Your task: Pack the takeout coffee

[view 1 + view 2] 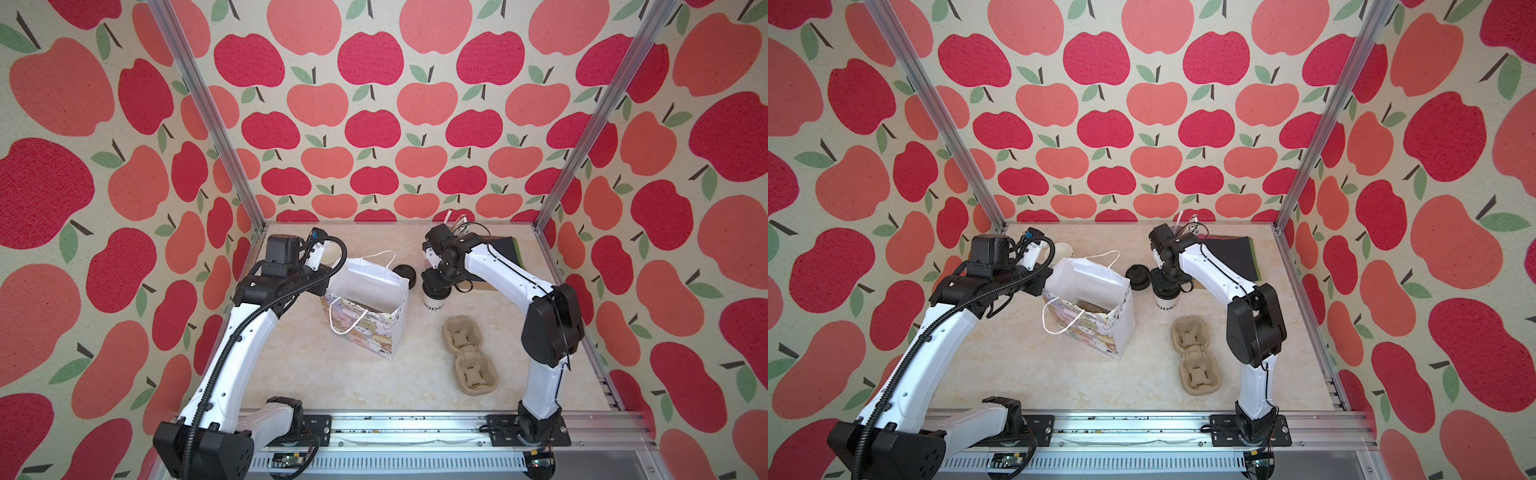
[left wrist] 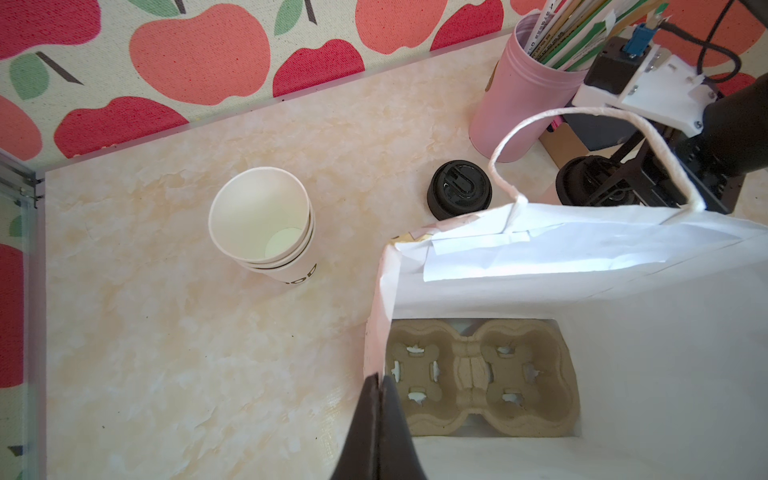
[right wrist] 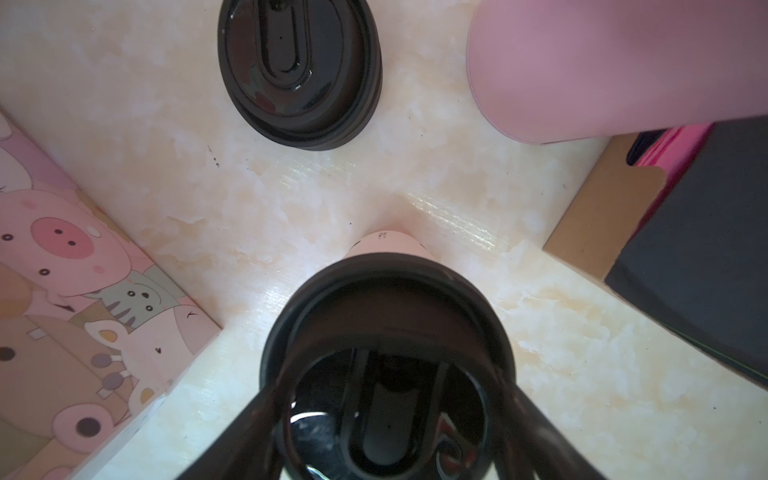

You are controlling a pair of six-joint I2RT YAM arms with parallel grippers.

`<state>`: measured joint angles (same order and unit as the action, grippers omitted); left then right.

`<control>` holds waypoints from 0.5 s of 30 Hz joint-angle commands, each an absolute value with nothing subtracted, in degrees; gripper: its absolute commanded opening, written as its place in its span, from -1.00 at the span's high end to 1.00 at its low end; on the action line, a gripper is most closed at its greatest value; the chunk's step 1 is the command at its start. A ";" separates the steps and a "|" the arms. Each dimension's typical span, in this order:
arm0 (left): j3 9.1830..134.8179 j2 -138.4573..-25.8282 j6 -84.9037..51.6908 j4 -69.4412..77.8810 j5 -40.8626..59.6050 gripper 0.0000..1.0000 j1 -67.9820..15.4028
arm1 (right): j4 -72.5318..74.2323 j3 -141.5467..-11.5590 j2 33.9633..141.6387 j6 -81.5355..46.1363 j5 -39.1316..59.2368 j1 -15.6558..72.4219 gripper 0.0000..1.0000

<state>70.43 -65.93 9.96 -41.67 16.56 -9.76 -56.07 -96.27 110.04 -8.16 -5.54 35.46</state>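
The takeout coffee [image 1: 434,306] [image 1: 1165,305] is a white cup with black lettering, standing upright to the right of the bag with a black lid [image 3: 386,299] on it. My right gripper [image 1: 435,291] [image 3: 388,374] comes down from above with its jaws wide, one finger [image 3: 249,424] on each side of the lid's rim. Whether they press the lid I cannot tell. The cartoon-print paper bag [image 1: 365,307] [image 1: 1092,307] [image 2: 582,270] stands open. My left gripper [image 2: 379,378] [image 1: 328,291] is shut on the bag's left rim.
A pulp cup carrier [image 2: 478,382] lies inside the bag and another [image 1: 467,357] on the table. Spare black lids [image 1: 405,274] [image 3: 299,70] sit behind the bag. Stacked white cups [image 2: 259,224], a pink cup of sticks [image 2: 515,95] and a dark pad [image 1: 505,253] stand at the back.
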 commanded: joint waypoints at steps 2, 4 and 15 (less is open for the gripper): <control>69.96 -66.44 9.76 -41.92 17.58 1.00 -9.51 | -59.14 -93.49 113.12 -7.47 -7.42 35.16 -0.41; 69.96 -66.52 9.71 -41.85 17.67 1.00 -9.52 | -59.15 -93.51 113.20 -7.47 -7.39 35.18 -0.40; 69.74 -66.65 9.32 -41.31 18.32 1.00 -9.58 | -58.62 -92.73 113.03 -7.56 -6.51 35.17 -0.40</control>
<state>70.43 -66.04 9.93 -41.30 16.99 -9.76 -55.83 -96.07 109.93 -8.16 -5.52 35.46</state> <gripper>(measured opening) 0.044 0.709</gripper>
